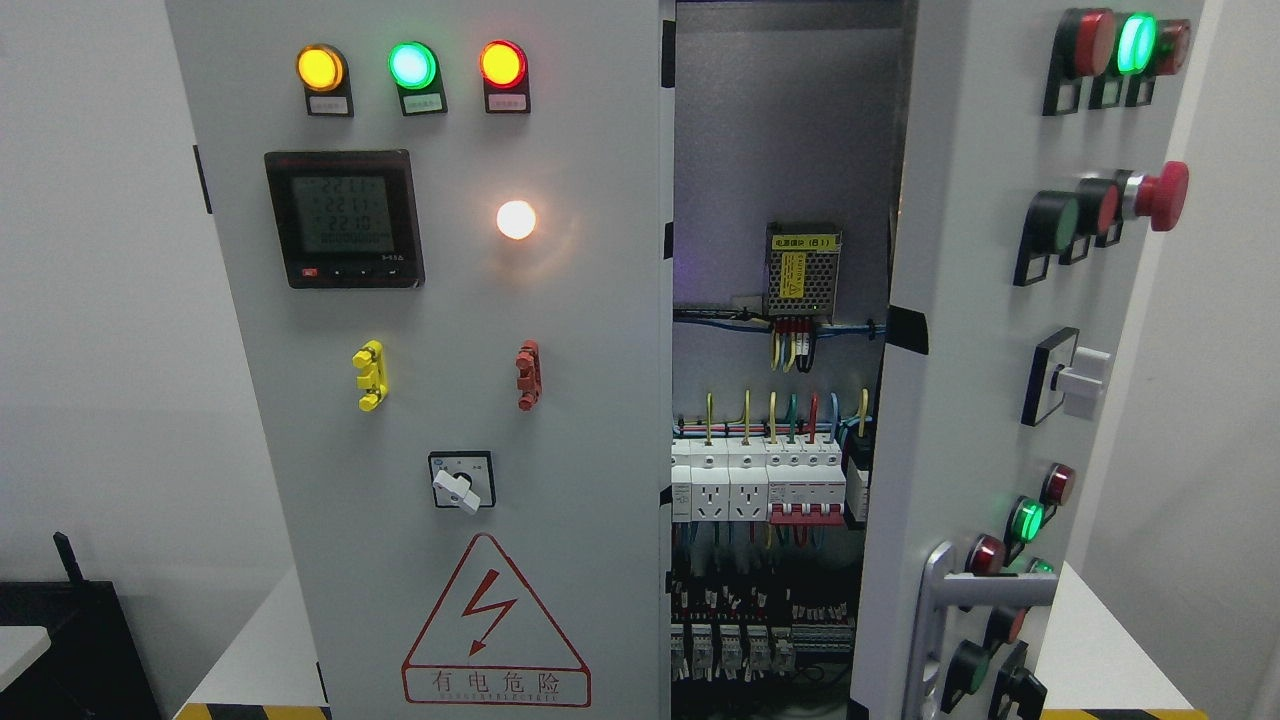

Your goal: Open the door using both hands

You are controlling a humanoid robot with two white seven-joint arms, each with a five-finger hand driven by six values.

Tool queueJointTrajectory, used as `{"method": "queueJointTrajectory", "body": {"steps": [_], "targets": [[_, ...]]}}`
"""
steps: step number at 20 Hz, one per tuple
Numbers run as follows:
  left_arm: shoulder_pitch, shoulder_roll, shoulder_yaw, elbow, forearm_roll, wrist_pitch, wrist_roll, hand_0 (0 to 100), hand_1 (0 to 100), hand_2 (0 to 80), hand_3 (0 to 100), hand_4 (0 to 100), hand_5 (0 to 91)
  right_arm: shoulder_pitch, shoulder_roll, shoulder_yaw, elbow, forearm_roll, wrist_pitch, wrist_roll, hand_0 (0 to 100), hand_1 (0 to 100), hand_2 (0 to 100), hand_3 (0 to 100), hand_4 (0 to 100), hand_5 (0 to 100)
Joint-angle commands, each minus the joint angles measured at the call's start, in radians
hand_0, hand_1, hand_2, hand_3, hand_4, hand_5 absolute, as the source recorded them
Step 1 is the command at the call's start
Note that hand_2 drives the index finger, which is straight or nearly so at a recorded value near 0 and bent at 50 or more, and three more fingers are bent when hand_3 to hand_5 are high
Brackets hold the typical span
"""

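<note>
1. Nearest me, at the lower right of the frame, is the silver handle [945,610] on the right door [960,400]. That door already stands swung partly outward, edge toward me, its buttons and red emergency stop [1160,195] seen at a slant.
2. Neither of my hands is in the frame, so I cannot tell whether my fingers are released or clenched; they hold nothing that I can see.
3. I judge the door to be stiff painted sheet metal, fairly heavy with its switches, smooth and slippery on the face. The handle is the sound place to grasp; the free edge is a second hold. I would keep off the buttons and the rotary switch [1075,375].
4. The left door [440,400] fills the middle left, shut flat, carrying three lamps, a meter [343,218] and a warning triangle [495,620]. I see no handle on it.
5. Farthest, through the gap, sit breakers [770,480] and wiring, fragile and possibly live, so I would stay clear of them.
6. The cabinet stands on a white tabletop [250,650].
</note>
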Motion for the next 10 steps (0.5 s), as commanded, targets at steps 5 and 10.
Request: {"method": "queueJointTrajectory", "body": {"steps": [5,10], "targets": [[0.003,0.000,0.000,0.025,0.000,0.000,0.000,0,0,0.0,0,3,0.0,0.000,0.000,0.000,0.000,0.000,0.000,0.001,11,0,0,0,0,0],[0.003,0.000,-0.001,0.026,0.000,0.000,0.000,0,0,0.0,0,3,0.0,0.000,0.000,0.000,0.000,0.000,0.000,0.001,11,0,0,0,0,0]]}}
